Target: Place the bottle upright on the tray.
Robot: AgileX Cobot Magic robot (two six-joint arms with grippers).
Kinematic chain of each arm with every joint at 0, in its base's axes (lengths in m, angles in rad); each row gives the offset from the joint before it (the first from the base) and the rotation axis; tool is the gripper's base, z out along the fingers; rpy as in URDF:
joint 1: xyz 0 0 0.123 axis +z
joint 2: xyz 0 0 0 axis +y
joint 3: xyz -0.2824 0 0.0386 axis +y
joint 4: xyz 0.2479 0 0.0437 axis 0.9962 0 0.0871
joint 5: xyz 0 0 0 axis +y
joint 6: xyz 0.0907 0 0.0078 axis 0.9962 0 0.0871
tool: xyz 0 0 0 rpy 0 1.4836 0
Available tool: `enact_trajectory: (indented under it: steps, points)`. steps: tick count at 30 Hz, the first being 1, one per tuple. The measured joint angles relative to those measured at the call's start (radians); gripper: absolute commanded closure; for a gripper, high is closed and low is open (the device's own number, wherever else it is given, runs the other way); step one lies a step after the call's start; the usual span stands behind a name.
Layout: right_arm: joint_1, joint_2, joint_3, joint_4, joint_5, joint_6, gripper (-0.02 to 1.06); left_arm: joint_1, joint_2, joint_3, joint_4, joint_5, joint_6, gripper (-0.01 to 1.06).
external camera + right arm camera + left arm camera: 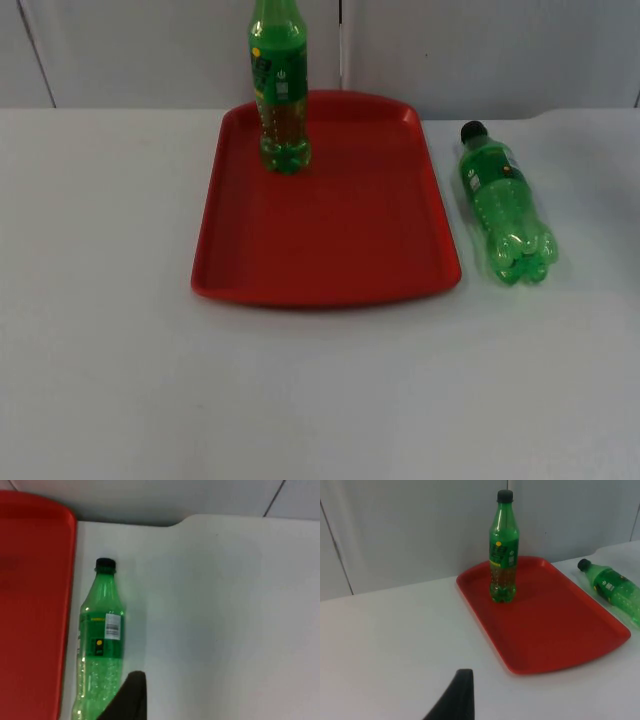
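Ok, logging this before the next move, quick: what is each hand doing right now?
Left hand: cannot be told, holds nothing.
Right hand: cannot be told, above the lying bottle.

I'm at a lab-style test bench: bare white table top (120, 380) ending at a plain grey partition wall (480, 50), nothing homely.

there are two green plastic bottles with black caps: one standing (278, 80) on the tray, one lying (503, 205) on the table. there is one red plastic tray (330, 250)
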State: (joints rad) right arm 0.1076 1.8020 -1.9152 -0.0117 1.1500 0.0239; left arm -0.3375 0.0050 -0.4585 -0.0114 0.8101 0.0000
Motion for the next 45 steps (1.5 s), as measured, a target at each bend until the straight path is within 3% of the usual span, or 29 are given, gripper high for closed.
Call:
enact_trajectory:
  steps: [7,12,20,34,45]
  points:
    - [0.022,0.131,-0.067,0.027,0.041,0.027,0.00,0.000,0.000,0.000,0.000,0.000,0.000,0.00]
    - [0.093,0.249,-0.135,0.029,0.062,0.068,0.00,0.000,0.000,0.000,0.000,0.000,0.000,0.00]
    - [0.175,0.433,-0.224,0.036,0.062,0.184,0.01,0.000,0.000,0.000,0.000,0.000,0.000,0.00]
    - [0.187,0.564,-0.269,0.035,0.066,0.323,0.01,0.000,0.000,0.000,0.001,0.000,0.000,0.00]
    - [0.189,0.703,-0.420,0.021,0.066,0.307,0.01,0.000,0.000,0.000,0.002,0.000,0.000,0.00]
